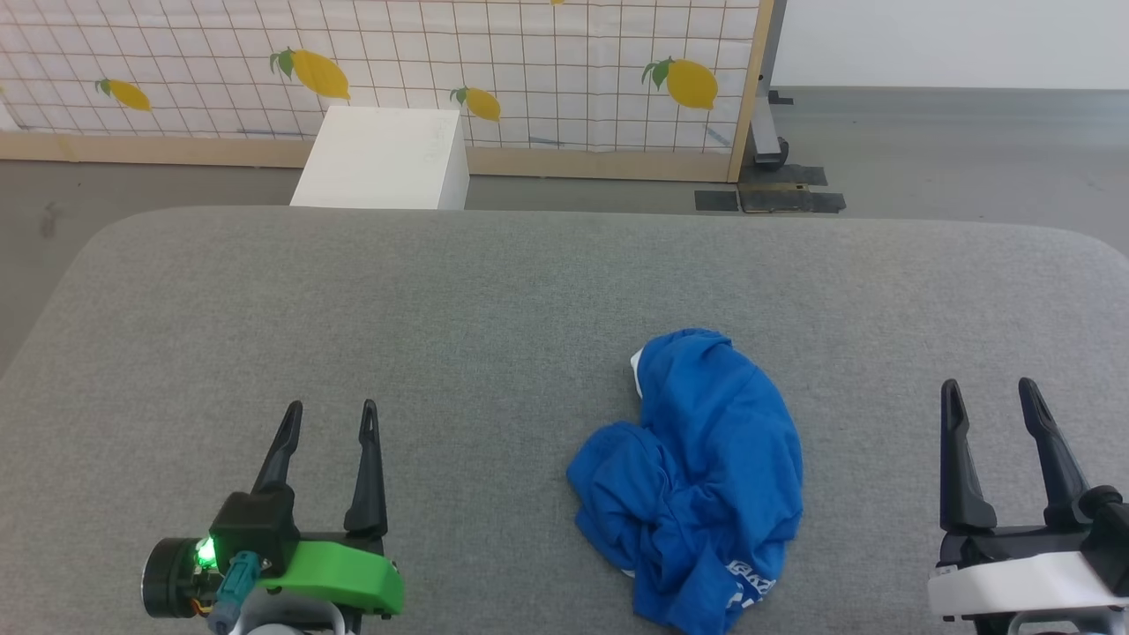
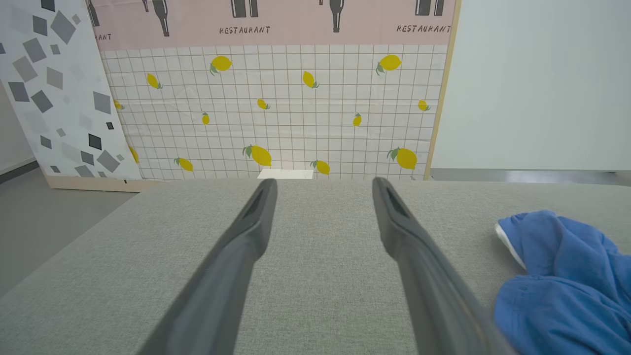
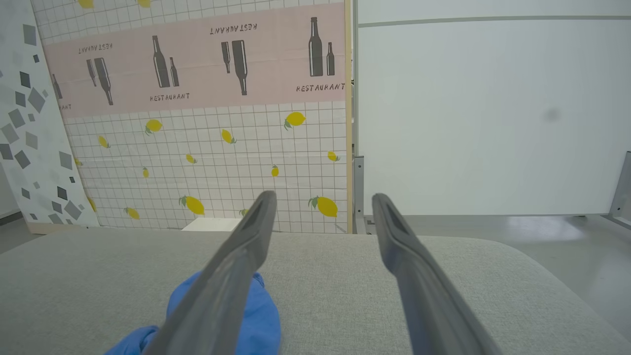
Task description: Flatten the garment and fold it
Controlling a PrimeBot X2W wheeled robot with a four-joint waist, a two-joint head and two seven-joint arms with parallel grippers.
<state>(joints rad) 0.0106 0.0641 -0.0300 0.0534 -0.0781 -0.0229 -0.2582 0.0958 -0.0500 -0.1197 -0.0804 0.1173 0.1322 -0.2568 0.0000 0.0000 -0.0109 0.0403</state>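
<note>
Left pincer (image 1: 332, 407) at 7 o'clock and right pincer (image 1: 988, 384) at 5 o'clock hover with fingers apart, empty, probably parked clear before a first grasp. Grey surface (image 1: 441, 309) carries the blue garment (image 1: 706, 459), heaped crumpled toward 5 o'clock, nearer the right pincer, not yet flattened. Beyond, at 11 o'clock, stands a white box (image 1: 384, 159).
</note>
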